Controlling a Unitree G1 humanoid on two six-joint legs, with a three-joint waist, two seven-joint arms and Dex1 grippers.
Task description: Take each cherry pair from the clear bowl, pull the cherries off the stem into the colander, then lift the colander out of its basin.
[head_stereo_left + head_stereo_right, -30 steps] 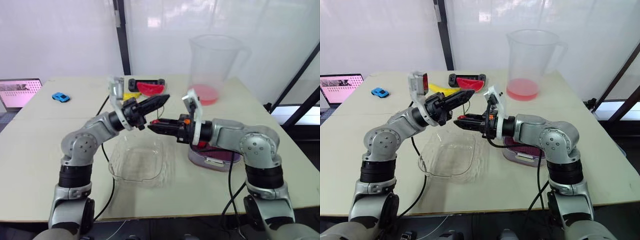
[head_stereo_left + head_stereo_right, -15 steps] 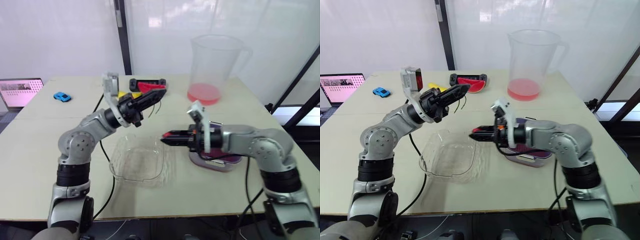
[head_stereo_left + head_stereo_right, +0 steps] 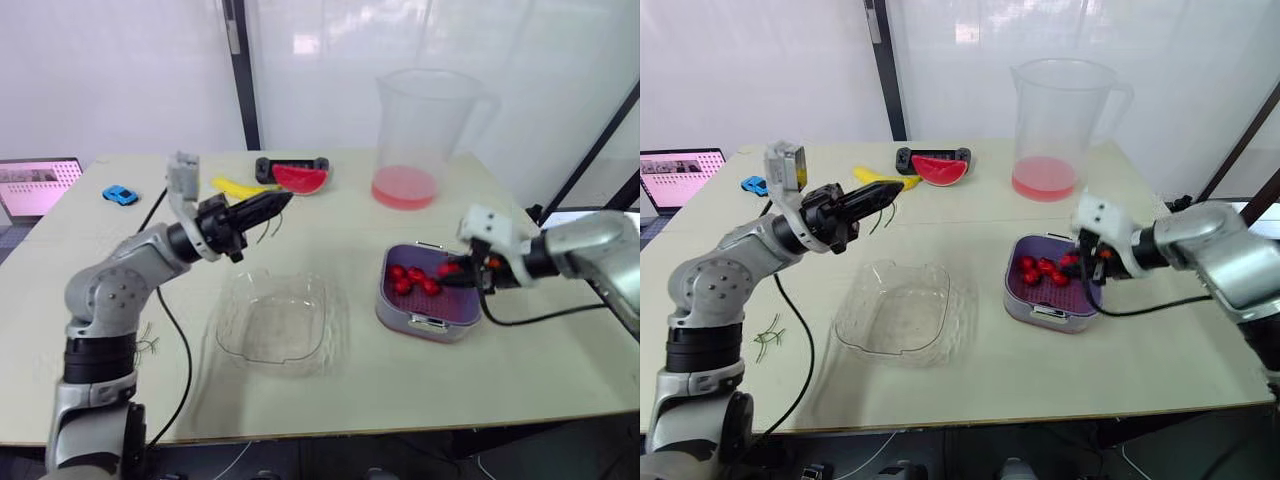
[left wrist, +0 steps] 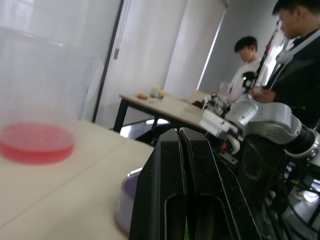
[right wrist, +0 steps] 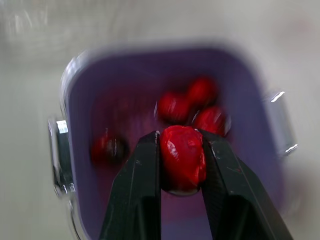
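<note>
Now the right gripper (image 3: 1083,265), jaws clamped on one cherry (image 5: 182,157), hovers over the one purple colander (image 3: 1012,292), where about four cherries (image 3: 1040,270) lie; dropping it in looks next. The left gripper (image 3: 283,199), jaws pinched on one bare stem (image 3: 264,228), hangs above the bench (image 3: 970,380) beside the one bowl (image 3: 855,330), seemingly empty, so lifting the colander should follow

The right hand (image 5: 181,137) and its cherry (image 5: 182,159) hide part of the colander (image 5: 79,117); an edge cuts off the laptop (image 3: 35,185).
</note>
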